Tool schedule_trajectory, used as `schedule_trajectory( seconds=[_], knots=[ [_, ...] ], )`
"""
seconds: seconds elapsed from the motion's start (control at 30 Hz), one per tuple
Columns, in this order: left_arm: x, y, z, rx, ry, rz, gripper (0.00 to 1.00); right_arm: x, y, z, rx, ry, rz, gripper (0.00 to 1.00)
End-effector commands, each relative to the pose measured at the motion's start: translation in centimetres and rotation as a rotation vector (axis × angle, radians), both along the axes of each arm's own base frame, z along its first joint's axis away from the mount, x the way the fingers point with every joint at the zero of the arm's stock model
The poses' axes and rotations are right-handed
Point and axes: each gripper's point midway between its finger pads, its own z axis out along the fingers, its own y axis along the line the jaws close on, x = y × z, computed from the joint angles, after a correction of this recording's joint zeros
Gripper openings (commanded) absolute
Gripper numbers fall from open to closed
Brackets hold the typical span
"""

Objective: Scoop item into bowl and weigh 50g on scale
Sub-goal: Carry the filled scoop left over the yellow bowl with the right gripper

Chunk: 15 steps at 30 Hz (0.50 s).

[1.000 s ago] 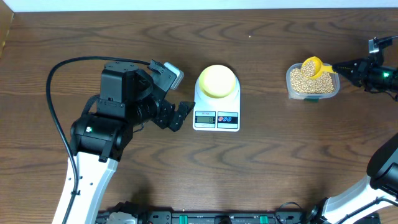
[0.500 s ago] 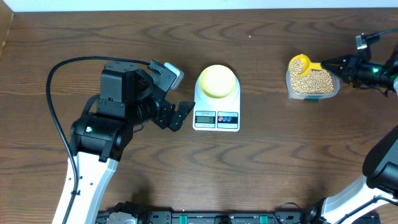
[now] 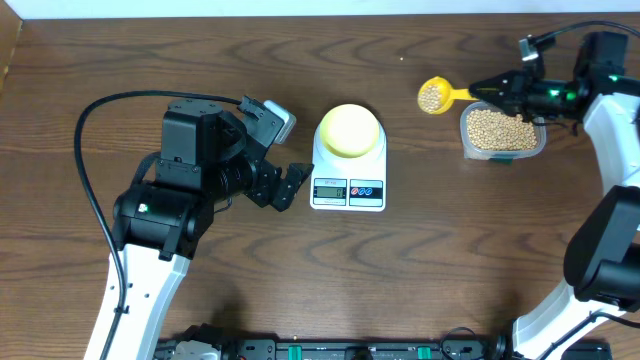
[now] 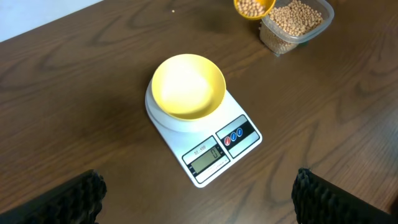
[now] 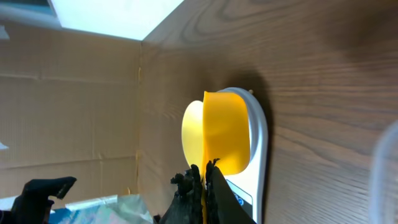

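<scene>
The pale yellow bowl (image 3: 349,130) sits empty on the white scale (image 3: 348,190); both also show in the left wrist view, the bowl (image 4: 188,86) on the scale (image 4: 230,146). My right gripper (image 3: 487,92) is shut on the handle of a yellow scoop (image 3: 433,96) full of tan beans, held in the air between the clear tub of beans (image 3: 500,130) and the bowl. In the right wrist view the scoop (image 5: 227,140) is edge-on in front of the scale (image 5: 260,143), with my gripper (image 5: 204,180) shut on it. My left gripper (image 3: 290,187) is open and empty, just left of the scale.
The left arm's black cable (image 3: 90,170) loops over the table's left side. The tub (image 4: 295,22) stands at the back right. Cardboard (image 5: 74,93) lines the left side beyond the table.
My right gripper has lifted the scoop with beans out of the tub and moved it left towards the bowl. The left arm has not moved.
</scene>
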Motion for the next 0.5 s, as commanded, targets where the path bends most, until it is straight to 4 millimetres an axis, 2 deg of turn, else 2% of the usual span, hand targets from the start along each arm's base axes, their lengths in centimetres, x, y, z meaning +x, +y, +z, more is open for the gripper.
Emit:
schedule_trajectory(
  seconds=[0.0,0.3,0.47],
  knots=[
    [-0.2,-0.1,0.0,-0.016,0.01,-0.006,0.98,-0.2,2.3,0.2,0.037,0.008,0.05,0.01],
    [-0.2,-0.1,0.0,-0.016,0.01,-0.006,0.98,-0.5,8.7,0.9,0.022,-0.09,0.196,0.01],
    [-0.2,-0.1,0.0,-0.016,0.01,-0.006,0.98,-0.6,11.0,1.2,0.012,-0.144,0.247,0.01]
  ],
)
